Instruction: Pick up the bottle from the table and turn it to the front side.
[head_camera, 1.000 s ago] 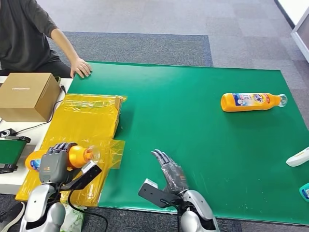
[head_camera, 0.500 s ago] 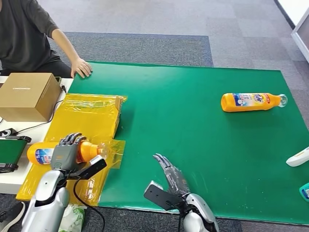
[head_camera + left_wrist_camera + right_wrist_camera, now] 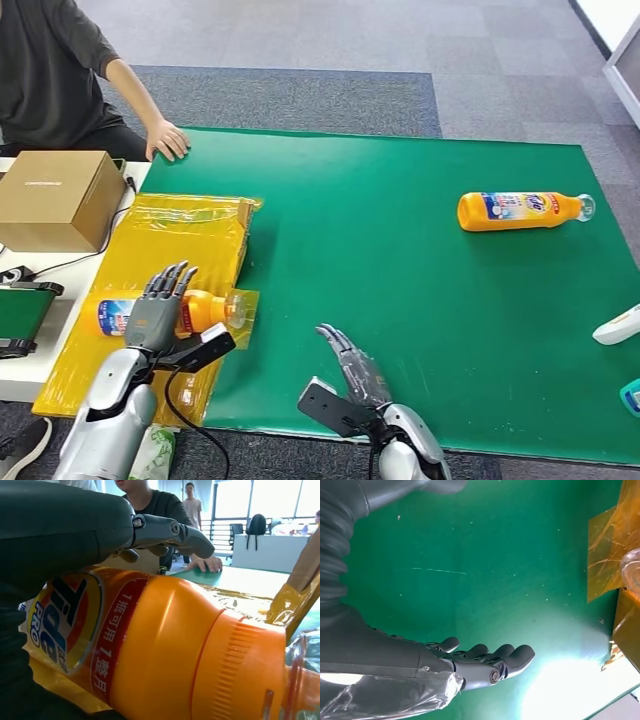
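Left hand: fingers spread wide above the orange bottle, gripping nothing. Bottle lies on its side on the yellow film, at the green mat's left edge. Right hand: open, empty, over the mat's near edge.

The head view was evenly and brightly lit from above, with sharp focus across the green bench and only short, soft shadows beside the far bottle. The yellow plastic sheet carried small glints. In the left wrist view, windows behind were blown out white, and the near bottle was sharp, its label readable. In the right wrist view a strong white glare patch washed out the mat, and the left edge fell dark.
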You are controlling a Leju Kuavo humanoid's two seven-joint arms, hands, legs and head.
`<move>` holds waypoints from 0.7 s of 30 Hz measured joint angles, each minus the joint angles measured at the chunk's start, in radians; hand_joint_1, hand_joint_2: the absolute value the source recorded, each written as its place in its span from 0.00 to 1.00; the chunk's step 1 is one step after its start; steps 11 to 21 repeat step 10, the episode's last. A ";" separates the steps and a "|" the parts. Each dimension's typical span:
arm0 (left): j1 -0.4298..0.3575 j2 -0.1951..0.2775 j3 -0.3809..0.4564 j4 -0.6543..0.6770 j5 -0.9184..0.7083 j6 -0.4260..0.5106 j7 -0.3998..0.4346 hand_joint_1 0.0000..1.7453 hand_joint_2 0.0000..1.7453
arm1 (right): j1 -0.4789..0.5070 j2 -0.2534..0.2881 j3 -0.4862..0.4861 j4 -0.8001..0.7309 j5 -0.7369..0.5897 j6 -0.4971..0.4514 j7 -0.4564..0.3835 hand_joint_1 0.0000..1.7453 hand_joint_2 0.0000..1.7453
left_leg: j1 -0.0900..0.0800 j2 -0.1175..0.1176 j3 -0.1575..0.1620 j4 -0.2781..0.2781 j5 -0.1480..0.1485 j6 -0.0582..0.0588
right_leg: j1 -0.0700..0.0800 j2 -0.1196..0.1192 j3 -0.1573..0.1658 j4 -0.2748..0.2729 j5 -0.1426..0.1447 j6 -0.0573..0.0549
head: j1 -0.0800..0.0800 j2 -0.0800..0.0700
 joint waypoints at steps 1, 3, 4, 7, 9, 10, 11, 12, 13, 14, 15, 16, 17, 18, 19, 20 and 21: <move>0.001 0.000 -0.001 0.000 0.018 -0.001 -0.013 0.00 1.00 | 0.000 0.000 0.000 0.001 -0.001 0.000 0.000 0.00 1.00 | 0.000 0.000 0.000 0.000 0.000 0.000 | 0.000 0.000 0.000 0.000 0.000 0.000 | 0.000 0.000; 0.006 0.000 -0.002 -0.008 0.083 -0.006 -0.056 0.00 1.00 | 0.000 0.000 0.000 0.003 -0.004 -0.001 0.000 0.00 1.00 | 0.000 0.000 0.000 0.000 0.000 0.000 | 0.000 0.000 0.000 0.000 0.000 0.000 | 0.000 0.000; 0.013 0.000 -0.003 -0.018 0.121 -0.010 -0.081 0.00 1.00 | 0.000 0.000 0.000 0.004 -0.006 -0.002 0.000 0.00 1.00 | 0.000 0.000 0.000 0.000 0.000 0.000 | 0.000 0.000 0.000 0.000 0.000 0.000 | 0.000 0.000; 0.042 0.000 -0.004 -0.067 0.211 -0.020 -0.137 0.00 1.00 | -0.001 0.000 0.000 0.008 -0.013 -0.006 0.000 0.00 1.00 | 0.000 0.000 0.000 0.000 0.000 0.000 | 0.000 0.000 0.000 0.000 0.000 0.000 | 0.000 0.000; 0.070 0.000 -0.004 -0.116 0.261 -0.026 -0.164 0.00 1.00 | -0.001 0.000 0.000 0.009 -0.018 -0.010 0.002 0.00 1.00 | 0.000 0.000 0.000 0.000 0.000 0.000 | 0.000 0.000 0.000 0.000 0.000 0.000 | 0.000 0.000; 0.077 0.000 -0.004 -0.130 0.274 -0.028 -0.171 0.00 1.00 | -0.001 0.000 0.000 0.009 -0.020 -0.011 0.003 0.00 1.00 | 0.000 0.000 0.000 0.000 0.000 0.000 | 0.000 0.000 0.000 0.000 0.000 0.000 | 0.000 0.000; 0.077 0.000 -0.004 -0.130 0.274 -0.028 -0.171 0.00 1.00 | -0.001 0.000 0.000 0.009 -0.020 -0.011 0.003 0.00 1.00 | 0.000 0.000 0.000 0.000 0.000 0.000 | 0.000 0.000 0.000 0.000 0.000 0.000 | 0.000 0.000; 0.077 0.000 -0.004 -0.130 0.274 -0.028 -0.171 0.00 1.00 | -0.001 0.000 0.000 0.009 -0.020 -0.011 0.003 0.00 1.00 | 0.000 0.000 0.000 0.000 0.000 0.000 | 0.000 0.000 0.000 0.000 0.000 0.000 | 0.000 0.000; 0.077 0.000 -0.004 -0.130 0.274 -0.028 -0.171 0.00 1.00 | -0.001 0.000 0.000 0.009 -0.020 -0.011 0.003 0.00 1.00 | 0.000 0.000 0.000 0.000 0.000 0.000 | 0.000 0.000 0.000 0.000 0.000 0.000 | 0.000 0.000; 0.077 0.000 -0.004 -0.130 0.274 -0.028 -0.171 0.00 1.00 | -0.001 0.000 0.000 0.009 -0.020 -0.011 0.003 0.00 1.00 | 0.000 0.000 0.000 0.000 0.000 0.000 | 0.000 0.000 0.000 0.000 0.000 0.000 | 0.000 0.000; 0.077 0.000 -0.004 -0.130 0.274 -0.028 -0.171 0.00 1.00 | -0.001 0.000 0.000 0.009 -0.020 -0.011 0.003 0.00 1.00 | 0.000 0.000 0.000 0.000 0.000 0.000 | 0.000 0.000 0.000 0.000 0.000 0.000 | 0.000 0.000; 0.077 0.000 -0.004 -0.130 0.274 -0.028 -0.171 0.00 1.00 | -0.001 0.000 0.000 0.009 -0.020 -0.011 0.003 0.00 1.00 | 0.000 0.000 0.000 0.000 0.000 0.000 | 0.000 0.000 0.000 0.000 0.000 0.000 | 0.000 0.000; 0.077 0.000 -0.004 -0.130 0.274 -0.028 -0.171 0.00 1.00 | -0.001 0.000 0.000 0.009 -0.020 -0.011 0.003 0.00 1.00 | 0.000 0.000 0.000 0.000 0.000 0.000 | 0.000 0.000 0.000 0.000 0.000 0.000 | 0.000 0.000; 0.077 0.000 -0.004 -0.130 0.274 -0.028 -0.171 0.00 1.00 | -0.001 0.000 0.000 0.009 -0.020 -0.011 0.003 0.00 1.00 | 0.000 0.000 0.000 0.000 0.000 0.000 | 0.000 0.000 0.000 0.000 0.000 0.000 | 0.000 0.000; 0.077 0.000 -0.004 -0.130 0.274 -0.028 -0.171 0.00 1.00 | -0.001 0.000 0.000 0.009 -0.020 -0.011 0.003 0.00 1.00 | 0.000 0.000 0.000 0.000 0.000 0.000 | 0.000 0.000 0.000 0.000 0.000 0.000 | 0.000 0.000; 0.077 0.000 -0.004 -0.130 0.274 -0.028 -0.171 0.00 1.00 | -0.001 0.000 0.000 0.009 -0.020 -0.011 0.003 0.00 1.00 | 0.000 0.000 0.000 0.000 0.000 0.000 | 0.000 0.000 0.000 0.000 0.000 0.000 | 0.000 0.000; 0.077 0.000 -0.004 -0.130 0.274 -0.028 -0.171 0.00 1.00 | -0.001 0.000 0.000 0.009 -0.020 -0.011 0.003 0.00 1.00 | 0.000 0.000 0.000 0.000 0.000 0.000 | 0.000 0.000 0.000 0.000 0.000 0.000 | 0.000 0.000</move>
